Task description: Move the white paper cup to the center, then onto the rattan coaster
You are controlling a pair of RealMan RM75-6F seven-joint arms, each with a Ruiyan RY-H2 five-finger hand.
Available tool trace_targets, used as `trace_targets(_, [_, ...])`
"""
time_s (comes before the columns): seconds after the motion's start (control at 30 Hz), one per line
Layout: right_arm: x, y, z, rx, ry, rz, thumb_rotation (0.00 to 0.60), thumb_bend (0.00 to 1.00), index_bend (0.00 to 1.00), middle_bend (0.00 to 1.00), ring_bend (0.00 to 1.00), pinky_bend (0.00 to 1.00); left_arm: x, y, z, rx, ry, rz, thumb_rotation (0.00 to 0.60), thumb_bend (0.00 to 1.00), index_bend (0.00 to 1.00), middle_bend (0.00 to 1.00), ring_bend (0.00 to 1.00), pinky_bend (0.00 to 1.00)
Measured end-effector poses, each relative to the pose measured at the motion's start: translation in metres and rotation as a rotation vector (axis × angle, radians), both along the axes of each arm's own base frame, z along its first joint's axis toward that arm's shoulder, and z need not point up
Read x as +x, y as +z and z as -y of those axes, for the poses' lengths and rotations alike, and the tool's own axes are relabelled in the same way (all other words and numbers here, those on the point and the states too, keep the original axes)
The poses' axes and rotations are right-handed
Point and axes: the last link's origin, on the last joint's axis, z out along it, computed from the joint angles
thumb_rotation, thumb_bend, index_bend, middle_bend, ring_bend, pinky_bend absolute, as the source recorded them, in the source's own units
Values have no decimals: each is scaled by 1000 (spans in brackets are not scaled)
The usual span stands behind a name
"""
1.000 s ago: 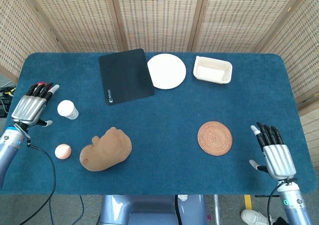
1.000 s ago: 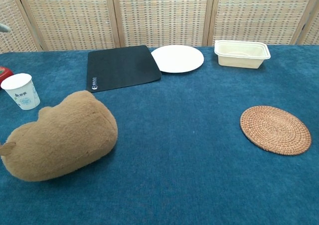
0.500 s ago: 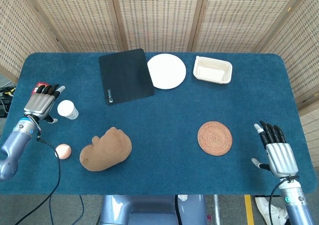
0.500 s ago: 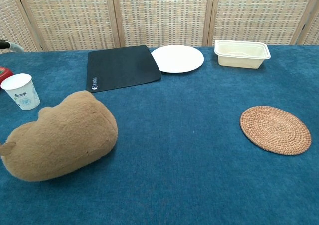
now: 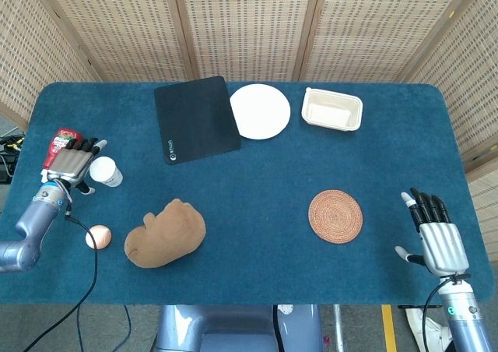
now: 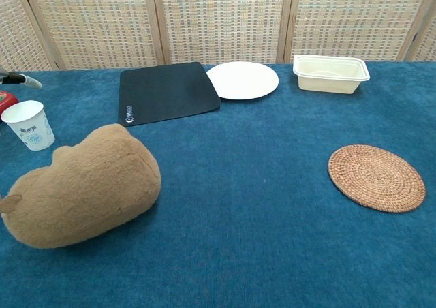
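white paper cup (image 5: 105, 171): upright on the blue table (image 5: 257, 212), far left side, mouth open upward; in the chest view (image 6: 28, 125) at the left edge, just beyond the plush toy.

left hand (image 5: 72, 165): immediately left of the cup, fingers (image 5: 95, 145) extended and slightly apart, reaching past the cup's far-left side. holding nothing visible; contact with the cup wall cannot be confirmed from the head view. only a fingertip visible in the chest view, above the cup.

right hand (image 5: 436, 239): near right corner of the table, fingers straight and spread, thumb out to the left, empty. well apart from every object.

rattan coaster (image 5: 335, 216): flat on the right half of the table, nothing on it, well apart from the cup.

other items:
- brown plush toy (image 5: 165, 234): near left, between cup and table centre.
- small pale ball (image 5: 98, 237): left of the plush toy.
- red squeeze bottle: far left edge, just beyond the left hand.
- black mat (image 5: 196, 119), white plate (image 5: 260, 111) and cream tray (image 5: 332, 110): in a row along the far side, left to right.
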Motion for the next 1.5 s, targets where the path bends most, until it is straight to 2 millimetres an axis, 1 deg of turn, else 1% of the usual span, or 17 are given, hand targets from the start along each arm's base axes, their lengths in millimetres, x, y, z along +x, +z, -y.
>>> trace_targets(0.07, [0, 0, 0, -1, 0, 2, 600, 47, 0, 0, 0, 0, 0, -4, -3, -4, 5, 2, 600, 218, 13, 0, 0, 0])
trace_targets(0.2, [-1, 1, 0, -3, -1, 7, 600, 48, 0, 0, 0, 0, 3, -10, -6, -11, 3, 2, 600, 306, 115, 0, 0, 0])
trace_targets(0.37, [-1, 1, 0, -2, -1, 9, 600, 48, 0, 0, 0, 0, 7, -19, -7, -21, -2, 7, 600, 374, 137, 0, 0, 0])
trace_targets(0.43, [-2, 1, 0, -2, -2, 9, 600, 48, 0, 0, 0, 0, 8, -22, -8, -22, -7, 9, 600, 398, 166, 0, 0, 0])
trace_targets(0.63, [-1, 1, 0, -4, 0, 11, 600, 47, 0, 0, 0, 0, 8, -22, -7, -21, -9, 9, 600, 414, 248, 0, 0, 0])
trace_targets(0.97, [0, 2, 0, -6, 5, 15, 600, 46, 0, 0, 0, 0, 3, -18, -2, -19, 6, 24, 600, 415, 262, 0, 0, 0])
trace_targets(1.1, [0, 2, 0, -7, 6, 18, 600, 48, 0, 0, 0, 0, 5, -14, -2, -7, 2, 39, 600, 415, 262, 0, 0, 0])
trace_targets(1.2, [0, 2, 0, -8, 6, 20, 600, 47, 0, 0, 0, 0, 9, -9, -2, 5, -10, 56, 600, 414, 262, 0, 0, 0])
trace_targets(1.33, [0, 3, 0, -9, 5, 23, 600, 49, 0, 0, 0, 0, 23, -1, -3, 21, -45, 87, 600, 414, 262, 0, 0, 0])
trace_targets(1.4, [-1, 3, 0, -10, 4, 25, 600, 47, 0, 0, 0, 0, 32, 3, -3, 28, -67, 104, 600, 414, 262, 0, 0, 0])
trace_targets(1.5, [-2, 4, 0, -12, 1, 29, 600, 48, 0, 0, 0, 0, 52, 8, -4, 34, -112, 137, 600, 414, 263, 0, 0, 0])
